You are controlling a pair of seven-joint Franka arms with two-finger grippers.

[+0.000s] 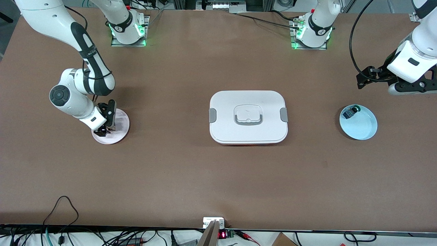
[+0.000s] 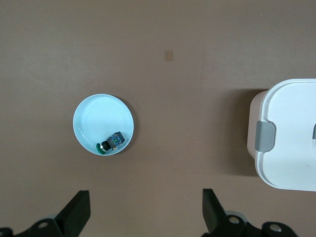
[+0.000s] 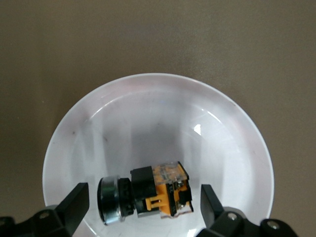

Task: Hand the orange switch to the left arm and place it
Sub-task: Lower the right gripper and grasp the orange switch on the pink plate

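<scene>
Brown tabletop. The orange switch [image 3: 148, 192] lies in the pink plate [image 1: 119, 131], middle left of the front view, between the right gripper's [image 1: 104, 129] open fingers. The box [image 1: 248, 117] sits at centre. At upper right the left gripper [image 1: 365, 78] waits, fingers spread.

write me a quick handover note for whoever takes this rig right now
Right gripper: open, low over the pink plate at the right arm's end, fingers either side of the orange switch, not yet closed on it.
Left gripper: open, empty, waiting in the air above the blue plate at the left arm's end.
A green-topped part lies on the blue plate.
Box: mid-table between the plates, lid on.
Done: approach to the switch.
Left: grasp, lift, hand over to the left arm clear of the box, set down.
</scene>
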